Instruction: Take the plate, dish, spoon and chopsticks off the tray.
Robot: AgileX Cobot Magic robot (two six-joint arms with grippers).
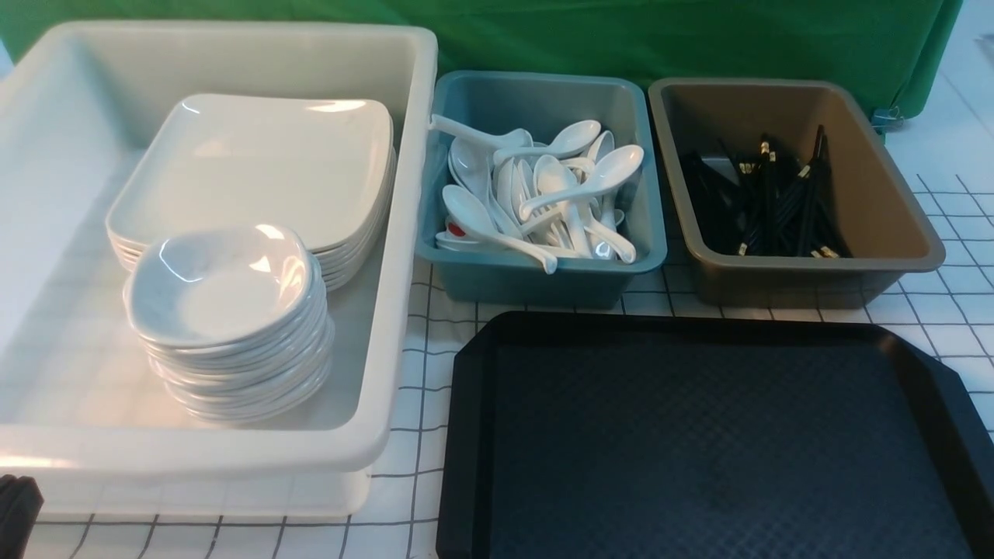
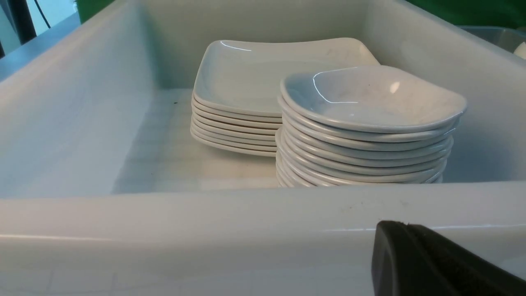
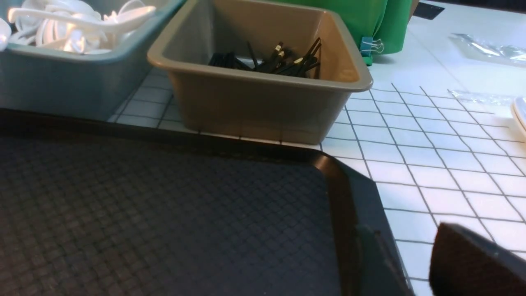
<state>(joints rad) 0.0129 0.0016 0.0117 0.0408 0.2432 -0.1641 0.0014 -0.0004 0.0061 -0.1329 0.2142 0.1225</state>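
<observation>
Tray: the large black rectangular plastic tray (image 1: 714, 435) with clipped corners and diamond-textured surface is lying at the near right part of the desk, showing nothing on it in any view.
Plates: the glossy white rounded-square plates (image 1: 264, 163) are sitting stacked in the big white plastic tub (image 1: 404, 233) on the desk's left side, with a stack of small white rounded-square dishes (image 1: 225, 310) just in front of them.
Spoons: the white glossy soup spoons (image 1: 543, 194) are lying heaped in the teal plastic bin (image 1: 652, 241) behind the tray.
Chopsticks: the thin black chopsticks (image 1: 776, 202) with gold bands are lying in the brown plastic bin (image 1: 901, 225) at the far right.
Left hand: the left hand (image 2: 411, 255) is hanging just outside the tub's near wall, closed on nothing.
Right hand: the right hand (image 3: 472, 263) is showing only a dark edge past the tray's right rim; it is part open.
Key relation: nothing is remaining to reach for; the task is looking finished.
</observation>
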